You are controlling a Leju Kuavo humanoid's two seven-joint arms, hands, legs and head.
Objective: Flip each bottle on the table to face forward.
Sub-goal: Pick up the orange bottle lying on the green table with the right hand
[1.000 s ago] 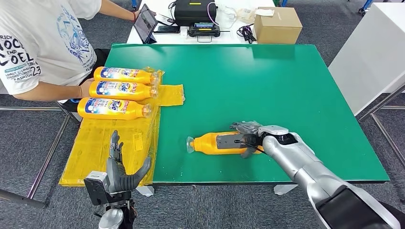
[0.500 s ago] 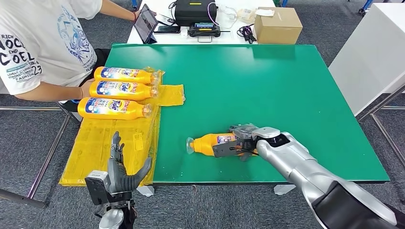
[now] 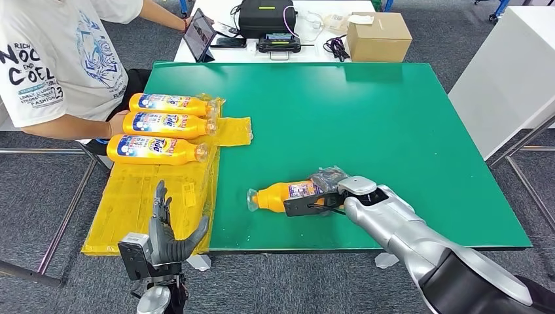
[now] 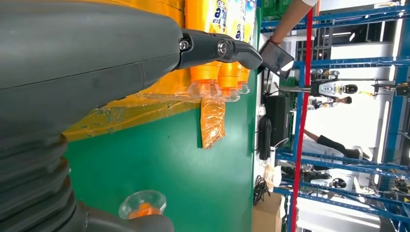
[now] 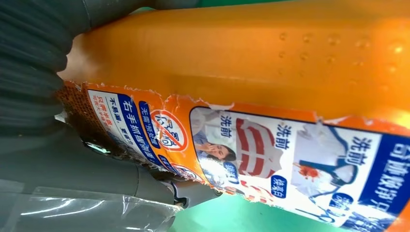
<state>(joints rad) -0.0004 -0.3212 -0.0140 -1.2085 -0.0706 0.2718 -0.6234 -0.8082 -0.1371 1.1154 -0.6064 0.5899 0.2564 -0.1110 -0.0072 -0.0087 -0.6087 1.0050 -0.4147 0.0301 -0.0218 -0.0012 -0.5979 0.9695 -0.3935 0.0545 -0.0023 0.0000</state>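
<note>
The right hand (image 3: 325, 196) grips the orange plastic detergent bottle (image 3: 283, 195) lying near the front edge of the green surface (image 3: 366, 118). The left hand (image 3: 167, 235) hangs spread, holding nothing.

Four orange bottles in all — three lie side by side on the yellow sheet (image 3: 150, 196) at the table's left edge: the far bottle (image 3: 171, 103), the middle bottle (image 3: 167, 123) and the near bottle (image 3: 154, 148). The fourth bottle (image 3: 288, 195) lies alone on the green table (image 3: 366, 118). One green table, one yellow sheet. Behind it stands one white table (image 3: 226, 49) carrying one cardboard box (image 3: 378, 36), one black case (image 3: 265, 16) and one tablet (image 3: 198, 33). One person (image 3: 59, 65) sits at the left — and two robot hands: the left hand (image 3: 167, 232), the right hand (image 3: 327, 193).
</note>
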